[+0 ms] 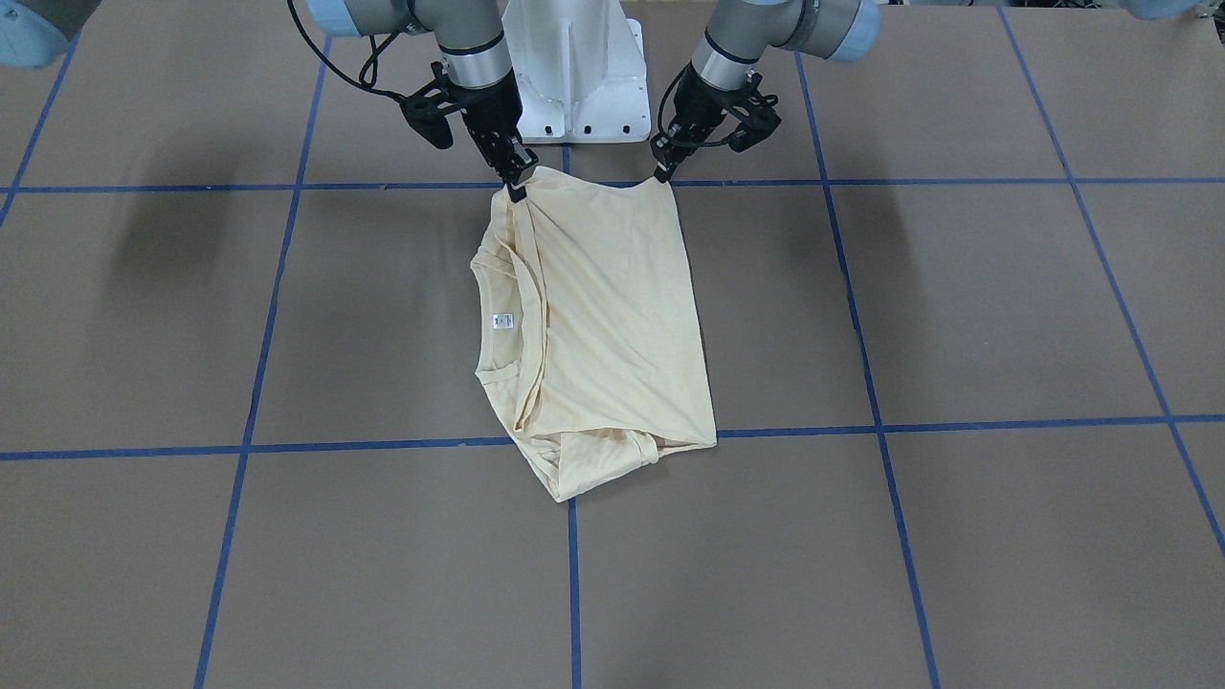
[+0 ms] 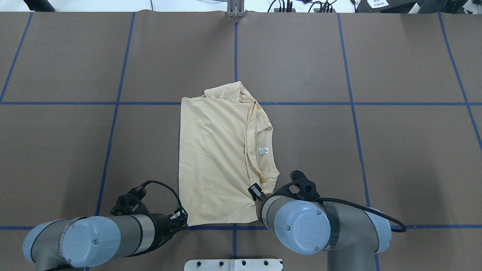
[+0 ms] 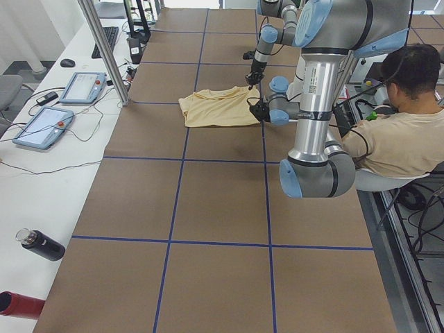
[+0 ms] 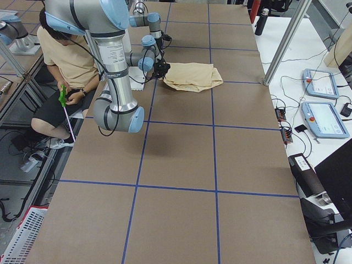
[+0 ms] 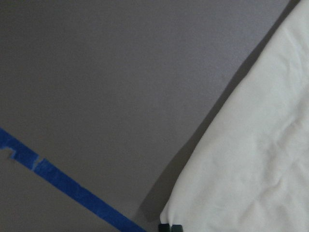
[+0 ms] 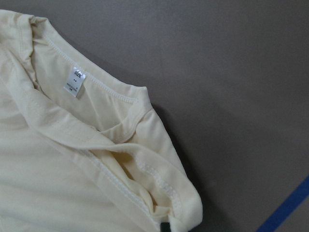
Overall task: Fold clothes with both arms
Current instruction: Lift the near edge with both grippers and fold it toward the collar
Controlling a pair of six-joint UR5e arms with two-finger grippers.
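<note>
Here, the right gripper (image 1: pixel 518 184) was clenched on the corner of the T-shirt (image 1: pixel 612 316) nearest the white pedestal base (image 1: pixel 574 86), on the neck side. The left gripper (image 1: pixel 661 172) pinched the other corner of that same edge, its fingertips (image 5: pixel 164 226) pressed together on the very tip of the cloth. The cream garment lay part-folded on the table (image 1: pixel 957 287) directly out from the base, print hidden. Its neck label (image 1: pixel 501 322) showed on the right arm's side, and a sleeve (image 1: pixel 598 455) was bunched at the end farthest from the base. Both holds looked slight. If the arms carried the edge away from the base to make the next fold, the left corner could slip free, because so little fabric sat between the pads. On the right, several layers and a seam met at the grip. A hold on only the upper layer would likely let the layers beneath peel open and undo the fold. Uneven lifting could skew the edge, and the bunched sleeve might drag or spill out from under the stack as the cloth moved.
</note>
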